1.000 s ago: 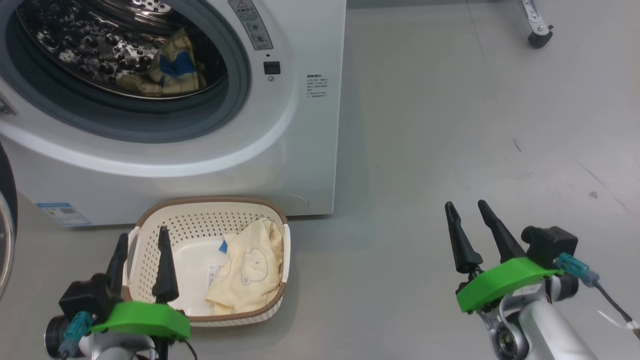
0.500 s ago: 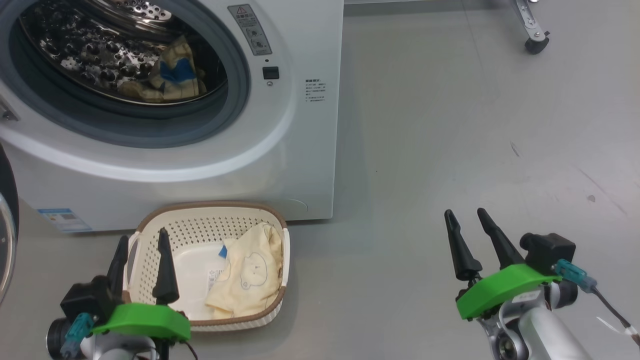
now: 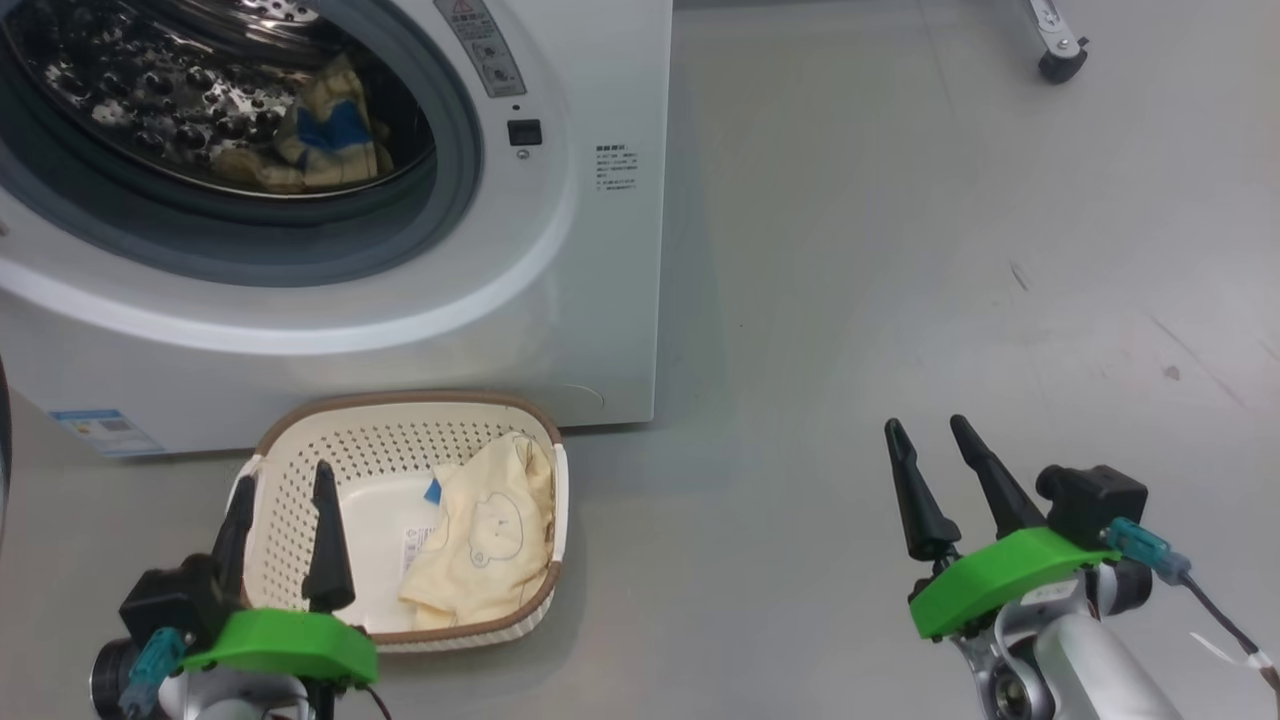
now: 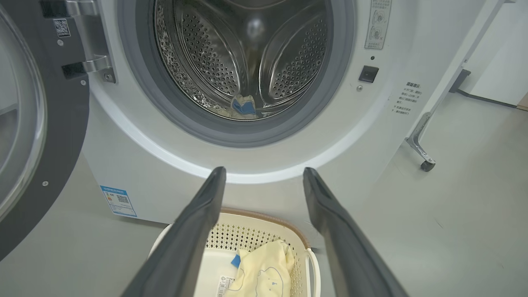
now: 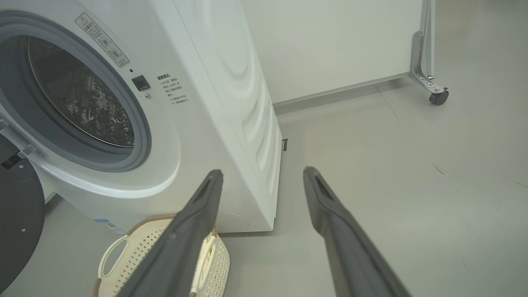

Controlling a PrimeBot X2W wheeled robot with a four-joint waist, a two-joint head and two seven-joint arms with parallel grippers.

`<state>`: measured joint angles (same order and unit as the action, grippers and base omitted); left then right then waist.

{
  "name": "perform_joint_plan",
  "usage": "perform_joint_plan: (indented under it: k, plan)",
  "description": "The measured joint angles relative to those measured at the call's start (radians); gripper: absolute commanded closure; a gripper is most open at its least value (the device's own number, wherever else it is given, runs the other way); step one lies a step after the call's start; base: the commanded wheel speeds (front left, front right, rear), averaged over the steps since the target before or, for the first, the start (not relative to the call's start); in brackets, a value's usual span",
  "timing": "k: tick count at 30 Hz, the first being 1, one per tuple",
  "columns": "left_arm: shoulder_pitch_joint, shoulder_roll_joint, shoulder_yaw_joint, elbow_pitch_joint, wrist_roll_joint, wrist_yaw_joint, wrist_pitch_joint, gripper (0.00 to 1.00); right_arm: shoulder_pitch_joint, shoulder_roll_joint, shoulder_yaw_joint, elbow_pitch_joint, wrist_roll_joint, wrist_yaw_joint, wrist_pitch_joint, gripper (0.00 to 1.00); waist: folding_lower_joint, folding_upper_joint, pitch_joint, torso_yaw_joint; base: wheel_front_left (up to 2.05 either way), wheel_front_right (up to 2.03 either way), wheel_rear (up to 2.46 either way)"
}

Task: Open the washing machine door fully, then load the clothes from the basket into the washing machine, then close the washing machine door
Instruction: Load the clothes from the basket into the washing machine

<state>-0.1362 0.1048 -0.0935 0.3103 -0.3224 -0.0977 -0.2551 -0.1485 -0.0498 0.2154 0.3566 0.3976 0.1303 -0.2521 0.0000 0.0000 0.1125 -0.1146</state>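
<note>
The bear-print garment (image 3: 480,545) lay in the basket (image 3: 400,400), just right of the left gripper (image 3: 283,475) and well left of the right gripper (image 3: 923,423). Both grippers' fingers stood apart, empty.

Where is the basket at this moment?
The basket stands on the floor at the head view's lower left, directly before the washing machine, just beyond the left gripper.

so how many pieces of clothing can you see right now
2. One garment lies inside the washing machine; the other garment lies in the basket on the floor in front. More may be hidden beneath them.
</note>
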Motion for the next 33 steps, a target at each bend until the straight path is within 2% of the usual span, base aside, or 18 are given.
perform_joint_plan:
  k: [7, 16, 27, 33]
  plan:
    - [-0.023, 0.001, 0.002, 0.036, 0.016, -0.008, 0.000, 0.00, -0.004, 0.000, -0.012, -0.015, -0.002, 0.000, 0.000, 0.00, 0.0001, 0.0000, 0.071, -0.019, 0.00, 0.00, 0.00]
    - [-0.171, 0.019, -0.013, 0.091, 0.033, -0.025, 0.000, 0.00, -0.057, 0.000, -0.022, -0.045, -0.003, 0.000, 0.000, 0.00, 0.0002, 0.0000, 0.221, -0.038, 0.00, 0.00, 0.00]
    - [-0.363, 0.092, -0.077, 0.243, 0.041, -0.026, 0.016, 0.00, -0.138, 0.000, -0.013, -0.074, 0.009, 0.000, 0.000, 0.00, 0.0004, 0.0000, 0.421, -0.067, 0.00, 0.00, 0.00]
    - [-0.483, 0.149, -0.170, 0.349, 0.061, -0.030, 0.034, 0.00, -0.157, 0.000, -0.004, -0.094, 0.021, 0.000, 0.000, 0.00, 0.0002, -0.0001, 0.514, -0.091, 0.00, 0.00, 0.00]
